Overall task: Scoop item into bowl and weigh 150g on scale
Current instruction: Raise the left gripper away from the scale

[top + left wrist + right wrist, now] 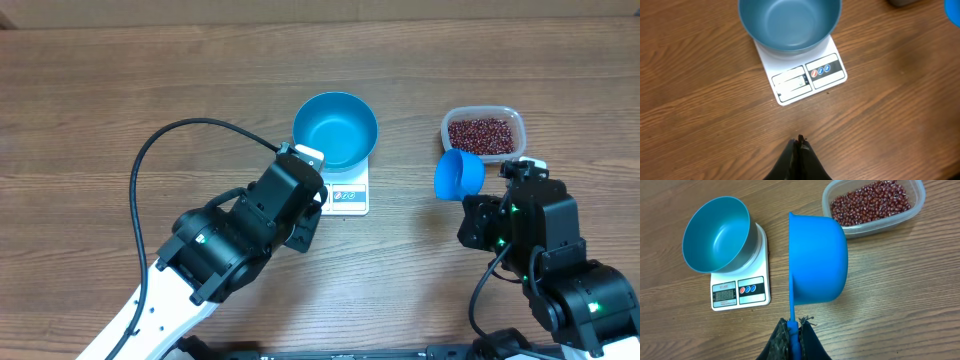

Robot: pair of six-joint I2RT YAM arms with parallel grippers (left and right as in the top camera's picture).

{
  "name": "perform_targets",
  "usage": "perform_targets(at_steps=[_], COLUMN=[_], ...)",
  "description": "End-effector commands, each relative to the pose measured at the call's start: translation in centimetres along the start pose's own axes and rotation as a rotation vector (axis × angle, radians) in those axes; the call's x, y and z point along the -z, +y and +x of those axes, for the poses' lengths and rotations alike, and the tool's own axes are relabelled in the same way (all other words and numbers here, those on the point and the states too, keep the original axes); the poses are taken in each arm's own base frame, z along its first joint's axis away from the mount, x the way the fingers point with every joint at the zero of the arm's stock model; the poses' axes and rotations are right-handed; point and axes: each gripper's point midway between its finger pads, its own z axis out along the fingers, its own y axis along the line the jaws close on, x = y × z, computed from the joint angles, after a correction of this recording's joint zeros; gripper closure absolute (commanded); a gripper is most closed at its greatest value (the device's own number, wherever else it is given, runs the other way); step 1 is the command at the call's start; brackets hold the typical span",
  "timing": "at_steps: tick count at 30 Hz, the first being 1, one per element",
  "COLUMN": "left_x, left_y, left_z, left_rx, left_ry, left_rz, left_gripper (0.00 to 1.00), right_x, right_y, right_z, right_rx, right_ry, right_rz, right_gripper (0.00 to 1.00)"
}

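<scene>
The blue bowl (335, 129) (789, 24) (716, 234) stands empty on the white scale (349, 195) (802, 80) (740, 291). Dark red-brown beans (483, 134) (871, 202) lie in a clear tub (512, 116) (916, 200) at the right. My right gripper (793, 323) is shut on the handle of a blue scoop (458, 174) (817, 259), which is tipped on its side over the table between scale and tub. My left gripper (798, 141) is shut with nothing in it, high over the wood in front of the scale's display.
The left arm (240, 235) reaches in from the lower left with a black cable (150, 160) looping over the table. The right arm (545, 250) fills the lower right corner.
</scene>
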Motion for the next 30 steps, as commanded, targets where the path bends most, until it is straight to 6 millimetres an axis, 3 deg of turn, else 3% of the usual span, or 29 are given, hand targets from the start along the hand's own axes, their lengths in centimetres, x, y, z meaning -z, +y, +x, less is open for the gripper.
perform_targets(at_steps=[1, 2, 3, 14, 22, 30], left_x=[2.6, 2.9, 3.2, 3.6, 3.7, 3.7], left_y=[-0.9, -0.8, -0.7, -0.3, 0.4, 0.4], left_z=[-1.0, -0.9, -0.9, -0.1, 2.2, 2.5], left_rx=[-0.023, -0.024, -0.023, -0.026, -0.036, -0.038], left_ry=[-0.013, -0.01, -0.007, 0.03, 0.125, 0.136], left_rz=[0.097, 0.097, 0.095, 0.082, 0.056, 0.053], left_gripper=[0.42, 0.18, 0.01, 0.01, 0.0, 0.0], right_x=[0.9, 0.9, 0.9, 0.9, 0.9, 0.9], right_y=[0.6, 0.7, 0.7, 0.8, 0.7, 0.7], right_z=[-1.1, -1.1, -1.0, -0.8, -0.7, -0.7], right_rx=[0.003, 0.003, 0.003, 0.004, 0.004, 0.004], right_ry=[-0.036, -0.033, -0.031, -0.023, -0.018, -0.015], right_rz=[-0.024, -0.029, -0.033, -0.037, -0.034, -0.033], right_gripper=[0.96, 0.96, 0.96, 0.96, 0.96, 0.96])
